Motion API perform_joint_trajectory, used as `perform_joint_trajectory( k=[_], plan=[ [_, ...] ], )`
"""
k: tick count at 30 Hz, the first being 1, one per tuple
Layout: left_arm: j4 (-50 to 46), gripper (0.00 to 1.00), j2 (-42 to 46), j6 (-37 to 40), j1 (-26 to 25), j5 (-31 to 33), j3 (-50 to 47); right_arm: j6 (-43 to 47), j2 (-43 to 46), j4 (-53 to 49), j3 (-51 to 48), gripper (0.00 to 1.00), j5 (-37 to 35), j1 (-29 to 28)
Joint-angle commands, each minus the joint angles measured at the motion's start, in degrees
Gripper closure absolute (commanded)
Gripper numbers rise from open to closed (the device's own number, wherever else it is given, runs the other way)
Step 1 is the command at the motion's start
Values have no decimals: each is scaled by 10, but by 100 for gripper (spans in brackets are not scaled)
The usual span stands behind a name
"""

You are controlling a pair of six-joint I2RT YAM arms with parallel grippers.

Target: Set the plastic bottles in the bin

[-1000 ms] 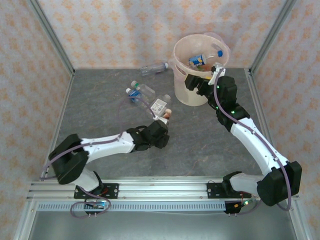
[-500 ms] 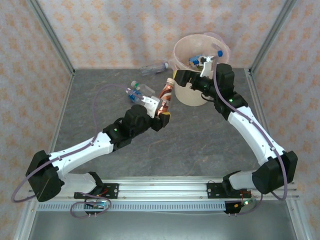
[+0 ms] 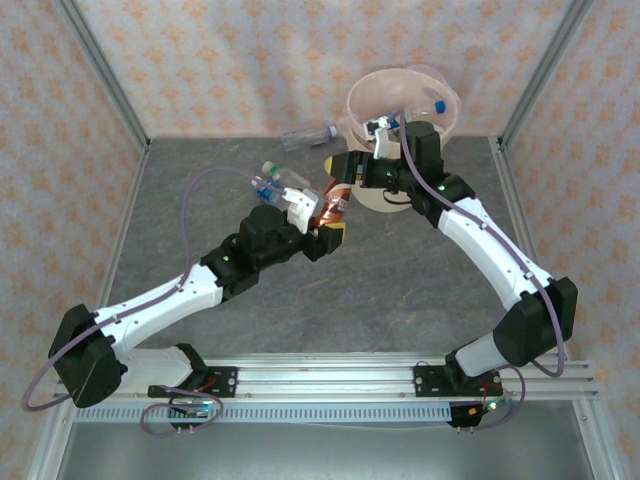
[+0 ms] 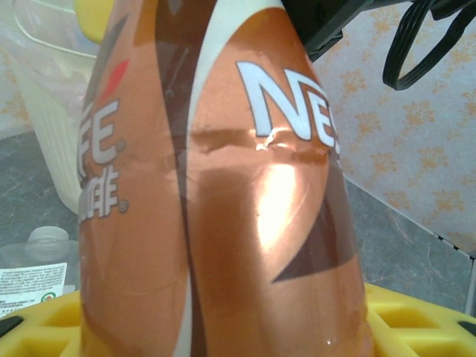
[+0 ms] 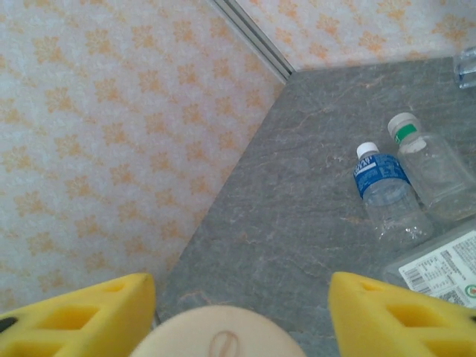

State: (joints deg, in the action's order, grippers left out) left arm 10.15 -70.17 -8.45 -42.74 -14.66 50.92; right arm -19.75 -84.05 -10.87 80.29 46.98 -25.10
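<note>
The gripper (image 5: 242, 316) sits at 6 o'clock, with one yellow finger (image 5: 82, 312) at 7 o'clock and the other at 5 o'clock. Between them is a round beige cap (image 5: 219, 338), facing the camera. It meets the 7 o'clock finger, while a strip of grey table (image 5: 297, 186) shows on its other side. Whether the pads press anything is cut off by the frame's edge.

At 3 o'clock a blue bottle (image 5: 387, 193) lies on the table with its white cap toward 12. Just beside it, further out, lies a clear bottle (image 5: 431, 171) with a green tag. A white label (image 5: 442, 268) with a barcode lies at 4 o'clock. A patterned wall (image 5: 97, 134) runs from 8 to 12 o'clock and meets a metal post (image 5: 253, 33).
</note>
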Motion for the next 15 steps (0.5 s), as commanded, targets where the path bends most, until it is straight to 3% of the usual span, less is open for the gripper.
perform_joint_trajectory(
  k=[1, 7, 10, 12, 15],
  plan=[
    [28, 49, 1, 8, 6, -10, -3, -16, 4, 29, 14, 47, -4, -1],
    [16, 43, -3, -4, 10, 6, -3, -20, 0, 40, 11, 64, -3, -1],
    [11, 39, -7, -14, 13, 18, -5, -22, -4, 45, 13, 84, -5, -1],
    [12, 30, -10, -20, 15, 22, -7, -22, -5, 45, 16, 100, -11, 0],
    [18, 10, -9, -33, 18, 42, -14, -19, -2, 44, 17, 100, -38, 0]
  ],
)
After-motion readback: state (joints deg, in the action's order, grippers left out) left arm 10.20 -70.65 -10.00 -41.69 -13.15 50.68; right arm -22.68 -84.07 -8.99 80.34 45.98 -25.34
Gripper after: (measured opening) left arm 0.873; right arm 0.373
